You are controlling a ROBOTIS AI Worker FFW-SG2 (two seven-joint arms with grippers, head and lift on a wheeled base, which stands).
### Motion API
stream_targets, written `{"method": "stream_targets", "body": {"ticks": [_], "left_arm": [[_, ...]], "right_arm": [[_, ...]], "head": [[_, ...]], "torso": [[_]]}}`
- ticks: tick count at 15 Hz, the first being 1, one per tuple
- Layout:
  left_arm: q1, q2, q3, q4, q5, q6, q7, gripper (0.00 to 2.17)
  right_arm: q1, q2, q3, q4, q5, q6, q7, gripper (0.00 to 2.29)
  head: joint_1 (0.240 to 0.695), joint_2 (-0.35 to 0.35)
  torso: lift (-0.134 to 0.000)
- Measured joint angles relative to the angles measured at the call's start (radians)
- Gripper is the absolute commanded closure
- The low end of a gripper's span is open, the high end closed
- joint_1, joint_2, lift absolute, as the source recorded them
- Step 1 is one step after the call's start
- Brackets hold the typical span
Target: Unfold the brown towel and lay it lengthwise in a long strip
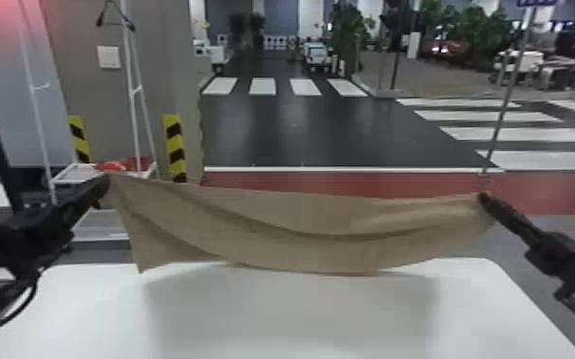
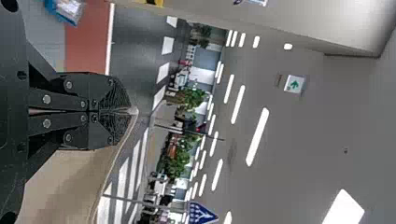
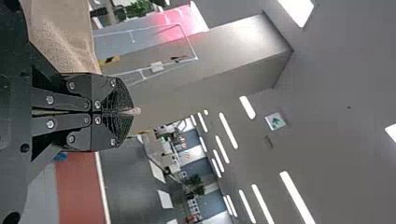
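Evenly lowering, both corners pinched

Nearest, the worktop (image 1: pixel 291 315) is waiting. Beyond, the brown towel (image 1: pixel 272 215) is hanging between our left tool (image 2: pixel 132 111) and right tool (image 3: pixel 132 111), each gripping a top corner; we should be lowering it level and taut. Behind, left, a white rack (image 1: pixel 100 232) is standing, a possible snag.

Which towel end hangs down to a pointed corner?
The end of the brown towel held by the left gripper: below it, a corner hangs in a point. At the right gripper, the lower edge slopes up.
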Motion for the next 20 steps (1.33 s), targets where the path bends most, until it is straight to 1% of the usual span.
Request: {"method": "stream_targets", "body": {"ticks": [1,3,4,5,7,8,9,11,12,13,15,17,19,20], "left_arm": [[0.059,0.0,0.008,-0.035,0.001,-0.004,-0.009,1.52],[0.2,-0.003,0.042,-0.127,0.007,-0.004,-0.028,1.52],[0.272,-0.008,0.067,-0.176,0.008,0.004,-0.036,1.52],[0.339,-0.018,0.098,-0.228,0.008,0.025,-0.038,1.52],[0.457,-0.05,0.16,-0.334,0.003,0.087,-0.038,1.52],[0.522,-0.065,0.185,-0.397,-0.003,0.12,-0.037,1.52],[0.574,-0.074,0.202,-0.448,-0.006,0.145,-0.036,1.52],[0.681,-0.097,0.239,-0.557,-0.009,0.193,-0.035,1.52],[0.72,-0.106,0.254,-0.599,-0.009,0.226,-0.035,1.52],[0.759,-0.116,0.27,-0.645,-0.009,0.273,-0.038,1.52],[0.827,-0.135,0.295,-0.717,-0.008,0.314,-0.041,1.52],[0.885,-0.147,0.313,-0.783,-0.003,0.319,-0.049,1.52],[0.893,-0.152,0.309,-0.81,-0.011,0.321,-0.037,1.52],[0.88,-0.156,0.297,-0.813,-0.024,0.322,-0.022,1.52]], "right_arm": [[0.054,-0.003,-0.003,-0.029,0.001,0.0,0.021,1.67],[0.169,-0.005,-0.029,-0.101,-0.009,0.001,0.046,1.67],[0.223,-0.005,-0.059,-0.132,-0.021,0.006,0.06,1.67],[0.269,-0.005,-0.088,-0.154,-0.035,0.009,0.074,1.67],[0.348,-0.005,-0.132,-0.199,-0.072,0.015,0.097,1.67],[0.397,-0.004,-0.157,-0.236,-0.095,0.018,0.106,1.67],[0.441,-0.001,-0.176,-0.275,-0.118,0.02,0.11,1.67],[0.536,0.005,-0.226,-0.351,-0.175,0.021,0.122,1.67],[0.565,0.007,-0.247,-0.371,-0.19,0.023,0.127,1.67],[0.594,0.008,-0.269,-0.387,-0.208,0.026,0.135,1.67],[0.637,0.008,-0.302,-0.406,-0.24,0.031,0.147,1.67],[0.651,0.007,-0.322,-0.403,-0.241,0.031,0.15,1.67],[0.651,0.005,-0.317,-0.399,-0.216,0.03,0.14,1.67],[0.65,0.006,-0.313,-0.398,-0.201,0.028,0.131,1.67]], "head": [[0.482,-0.042],[0.545,-0.052],[0.574,-0.062],[0.595,-0.07],[0.637,-0.086],[0.678,-0.11],[0.695,-0.123],[0.695,-0.152],[0.695,-0.166],[0.695,-0.196],[0.695,-0.224],[0.695,-0.26],[0.695,-0.267],[0.695,-0.266]], "torso": [[-0.123],[-0.123],[-0.123],[-0.123],[-0.123],[-0.123],[-0.123],[-0.123],[-0.123],[-0.123],[-0.123],[-0.123],[-0.123],[-0.123]]}}
